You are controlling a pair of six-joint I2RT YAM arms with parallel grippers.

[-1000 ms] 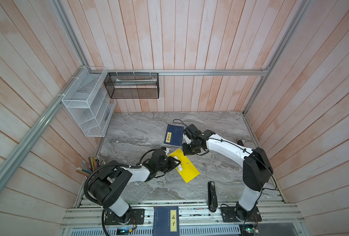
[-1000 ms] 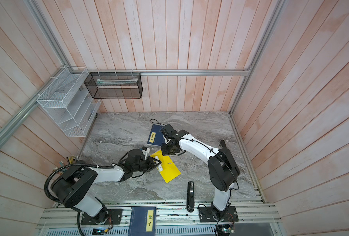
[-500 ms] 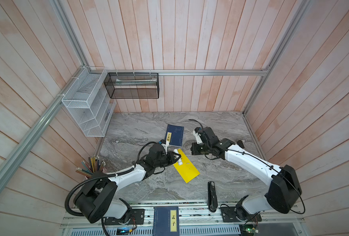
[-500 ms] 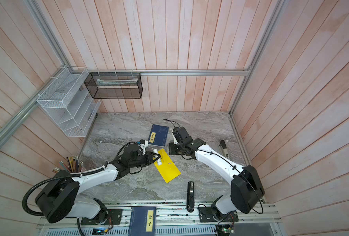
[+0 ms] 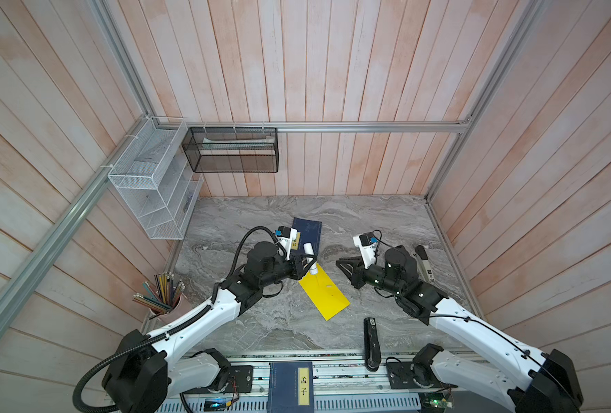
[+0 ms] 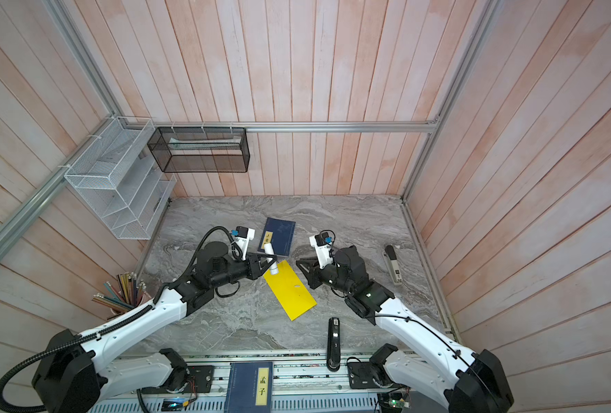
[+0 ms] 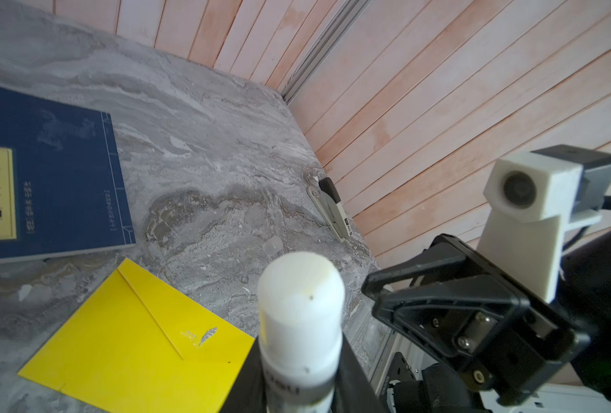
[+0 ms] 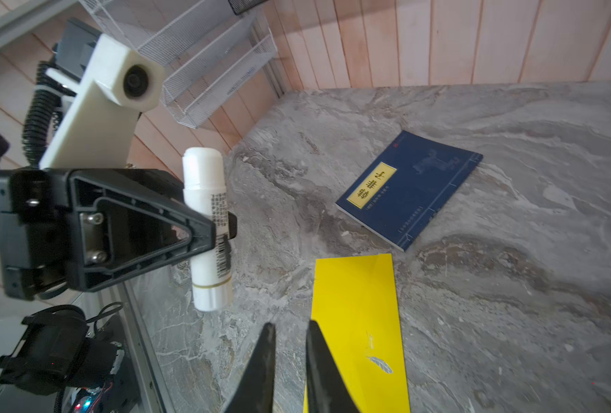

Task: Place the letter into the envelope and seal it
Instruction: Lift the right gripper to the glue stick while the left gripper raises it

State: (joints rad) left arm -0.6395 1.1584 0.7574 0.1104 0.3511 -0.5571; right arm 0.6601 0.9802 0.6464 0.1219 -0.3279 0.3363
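Note:
The yellow envelope (image 5: 323, 293) (image 6: 289, 291) lies flat on the marble table with its flap folded down (image 7: 118, 339) (image 8: 357, 304). The letter is out of view. My left gripper (image 5: 304, 266) (image 6: 265, 266) (image 7: 300, 386) is shut on a white glue stick (image 5: 310, 259) (image 6: 271, 259) (image 7: 300, 321) (image 8: 207, 229), held upright above the envelope's far corner. My right gripper (image 5: 341, 266) (image 6: 301, 266) (image 8: 290, 327) hovers just right of the envelope. Its jaws stand a little apart with nothing between them.
A dark blue book (image 5: 309, 232) (image 6: 279, 236) lies just behind the envelope. A black stapler (image 5: 371, 343) sits at the front, a grey device (image 5: 424, 264) by the right wall, a pencil cup (image 5: 164, 296) at the left. Wire racks (image 5: 153, 186) hang on the left wall.
My right gripper has drawn back to the right, away from the glue stick and book, and its jaws have parted. The left gripper has shifted slightly toward the book, still holding the stick.

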